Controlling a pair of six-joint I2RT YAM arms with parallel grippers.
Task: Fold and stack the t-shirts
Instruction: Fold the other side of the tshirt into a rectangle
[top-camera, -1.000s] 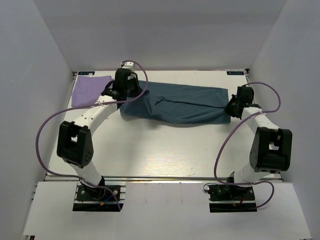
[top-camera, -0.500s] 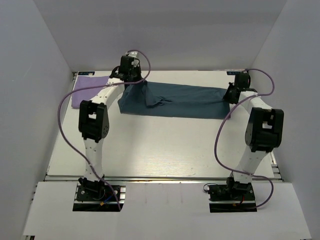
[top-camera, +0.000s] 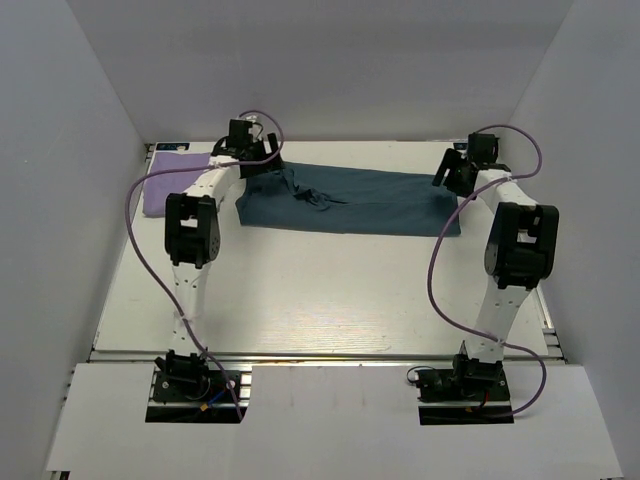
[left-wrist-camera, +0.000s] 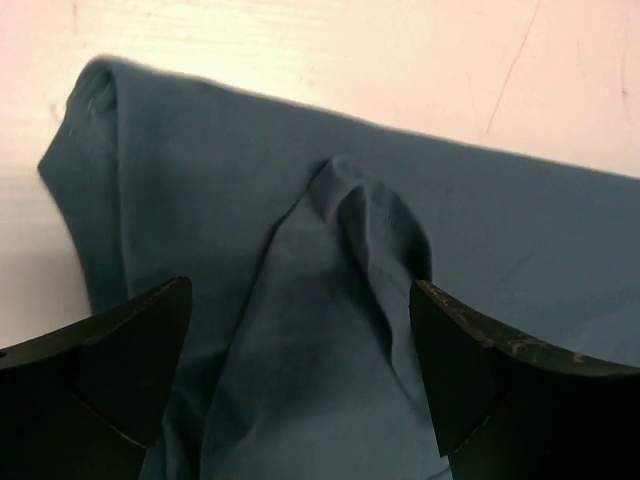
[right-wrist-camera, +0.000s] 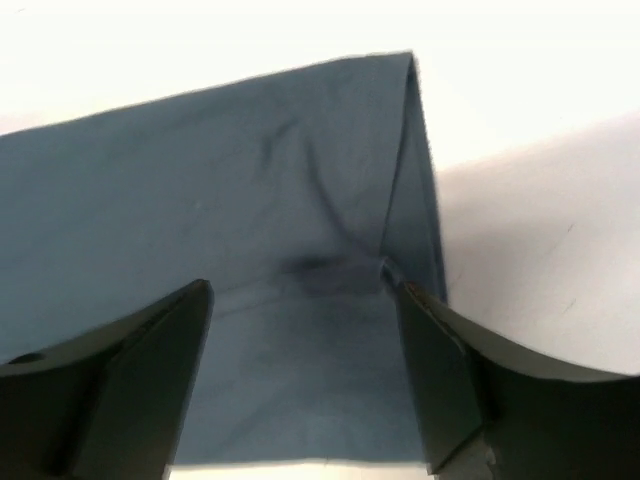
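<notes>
Slate-blue shirt (top-camera: 350, 203) lies folded in a long strip across the far side of our counter (top-camera: 320, 290), with the lavender shirt (top-camera: 170, 182) near its left end. We hold our left tool (left-wrist-camera: 300, 300) and right tool (right-wrist-camera: 302, 292) spread wide over its ends, gripping nothing.

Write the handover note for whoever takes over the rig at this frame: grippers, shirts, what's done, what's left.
Grippers: the left gripper is open over the left end of the blue t-shirt, with a raised ridge of cloth between its fingers, not pinched. The right gripper is open over that shirt's right end.
Shirts: the blue t-shirt is a long band across the far part of the table, apparently folded lengthwise. The lavender t-shirt is in the far left corner; its fold cannot be judged.
Left: fold the band shorter, then stack the two.
</notes>
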